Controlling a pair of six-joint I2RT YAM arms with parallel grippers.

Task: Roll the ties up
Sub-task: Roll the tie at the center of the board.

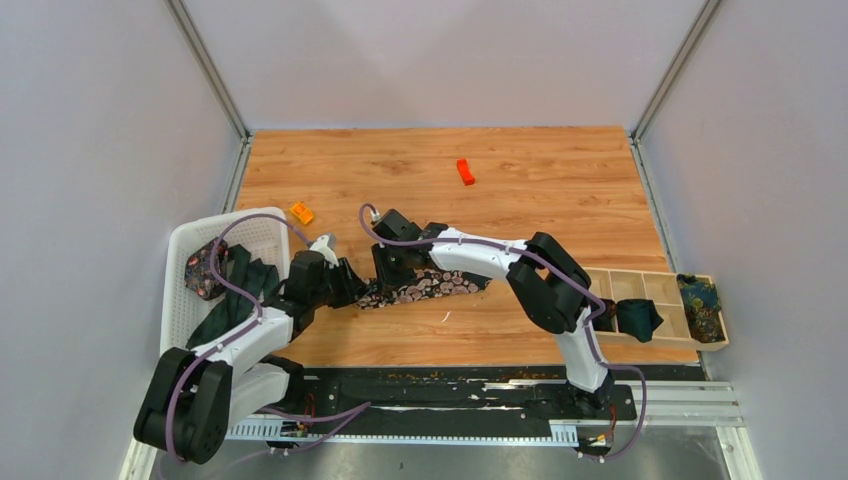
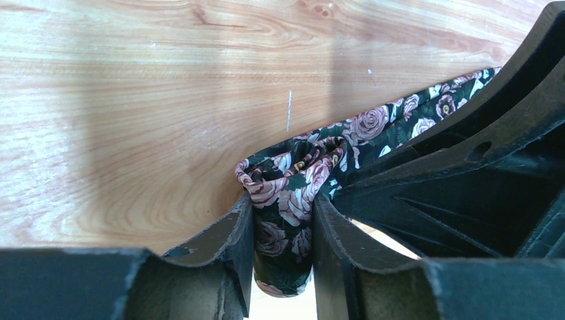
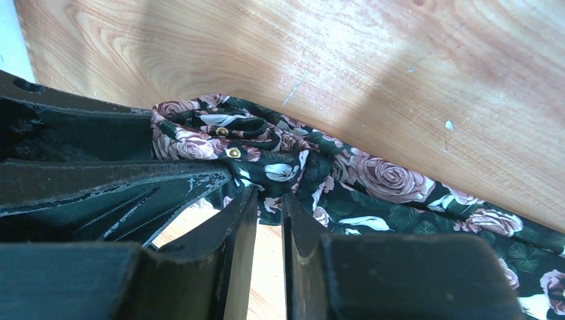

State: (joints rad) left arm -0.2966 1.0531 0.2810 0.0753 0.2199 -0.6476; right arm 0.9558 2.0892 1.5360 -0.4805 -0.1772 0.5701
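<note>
Top external view: the floral tie (image 1: 430,287) lies flat on the wooden table (image 1: 560,200), its long axis running left to right and tilting slightly toward the far edge at its right end. Both claws meet at its left end. The left gripper (image 1: 352,290) comes in from the white basket (image 1: 180,250) side, and in its wrist view we see its fingers (image 2: 233,233) clamped on a folded, bunched end of the cloth. The right gripper (image 1: 398,272) sits just beside it, a little further along the strip. Its jaws are nearly together with their tips in the gathered fabric, but we cannot tell whether they actually pinch it. The free length trails away to the right, under the right arm. We judge the roll barely started, so the coming turn must travel rightward along that axis, with the left claw nearer the core. Bare wood opens beyond the tie. The basket crowds the left arm from behind, and two orange blocks (image 1: 465,172) (image 1: 301,212) lie well apart from the work. Other ties rest in the wooden tray (image 1: 600,275).
</note>
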